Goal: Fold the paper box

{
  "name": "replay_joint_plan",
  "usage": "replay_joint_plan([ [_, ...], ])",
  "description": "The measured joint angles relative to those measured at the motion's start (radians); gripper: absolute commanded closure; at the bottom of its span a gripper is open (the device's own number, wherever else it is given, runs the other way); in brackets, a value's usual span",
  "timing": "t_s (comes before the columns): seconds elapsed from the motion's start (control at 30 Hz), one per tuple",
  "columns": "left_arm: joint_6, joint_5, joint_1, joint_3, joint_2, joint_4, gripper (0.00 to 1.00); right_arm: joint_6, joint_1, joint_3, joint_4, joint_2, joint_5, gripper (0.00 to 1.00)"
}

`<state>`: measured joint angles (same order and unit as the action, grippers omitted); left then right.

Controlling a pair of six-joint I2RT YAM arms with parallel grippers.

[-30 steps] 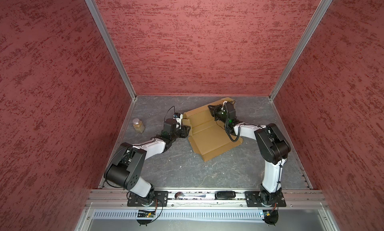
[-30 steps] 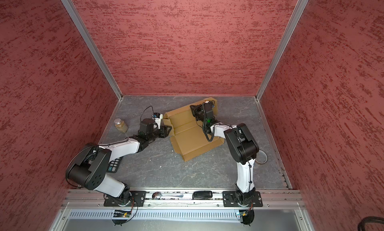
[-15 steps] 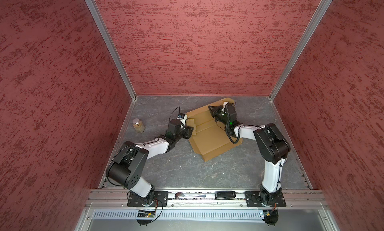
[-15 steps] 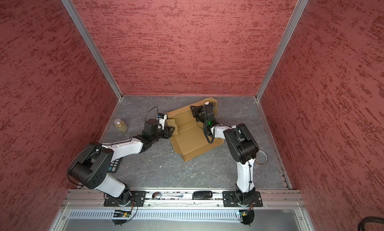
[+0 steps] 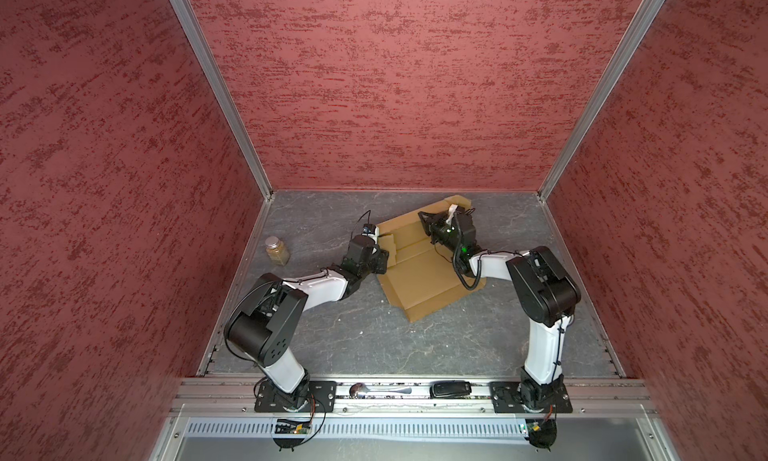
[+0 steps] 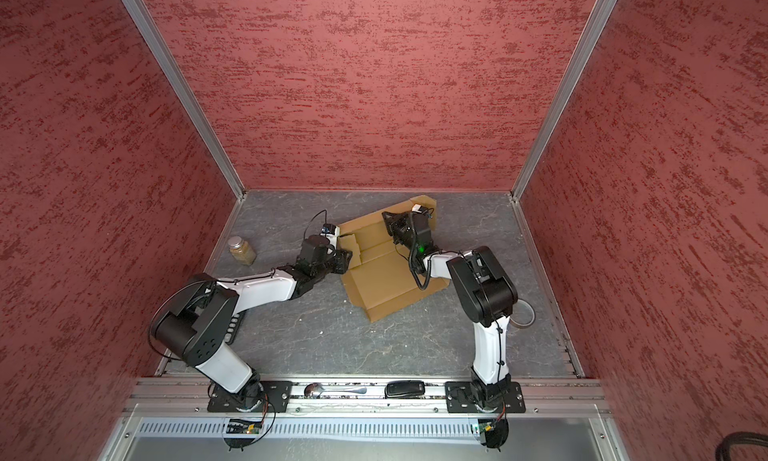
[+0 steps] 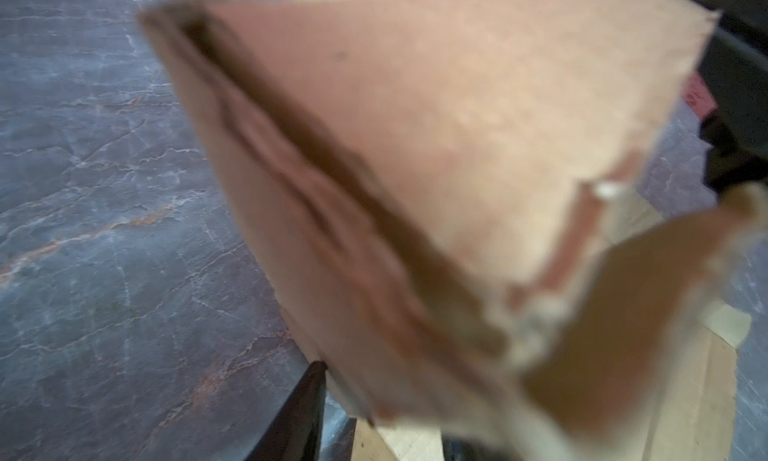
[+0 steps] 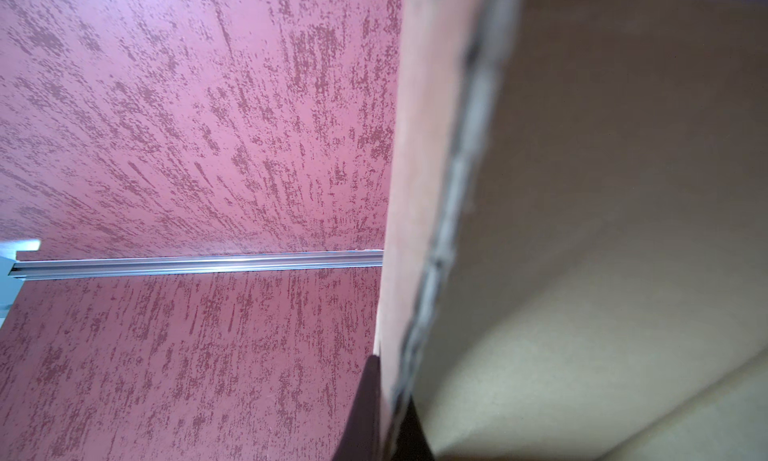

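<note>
The paper box [image 5: 419, 276] [image 6: 386, 280] is a tan cardboard sheet lying partly folded on the grey floor. My left gripper [image 5: 384, 257] [image 6: 347, 259] is at its left edge. In the left wrist view a blurred raised flap [image 7: 415, 147] stands between the spread jaws, one dark finger [image 7: 299, 413] just beside it. My right gripper [image 5: 426, 222] [image 6: 388, 222] is at the box's back end. In the right wrist view it [image 8: 390, 417] is shut on the edge of an upright cardboard wall [image 8: 602, 230].
A glass jar [image 5: 277, 251] with tan contents stands by the left wall. A spoon [image 5: 374, 390] and a black device [image 5: 451, 388] lie on the front rail. A keypad [image 6: 235, 326] lies under the left arm; a tape roll [image 6: 521, 313] lies behind the right arm.
My left gripper has moved right, onto the box's left flap, and its jaws have narrowed. The right gripper has stayed clamped on the back wall.
</note>
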<state>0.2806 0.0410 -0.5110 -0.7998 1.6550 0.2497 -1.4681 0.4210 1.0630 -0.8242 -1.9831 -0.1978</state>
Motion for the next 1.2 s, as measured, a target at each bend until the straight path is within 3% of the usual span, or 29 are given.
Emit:
replay_joint_plan([
  [0.43, 0.045, 0.103, -0.02, -0.053, 0.037, -0.03, 0.57, -0.002, 0.0, -0.011, -0.023, -0.001, -0.001, 0.97],
  [1.2, 0.12, 0.288, -0.06, -0.116, 0.079, -0.101, 0.87, -0.009, -0.007, -0.025, -0.046, -0.001, 0.0, 0.93],
])
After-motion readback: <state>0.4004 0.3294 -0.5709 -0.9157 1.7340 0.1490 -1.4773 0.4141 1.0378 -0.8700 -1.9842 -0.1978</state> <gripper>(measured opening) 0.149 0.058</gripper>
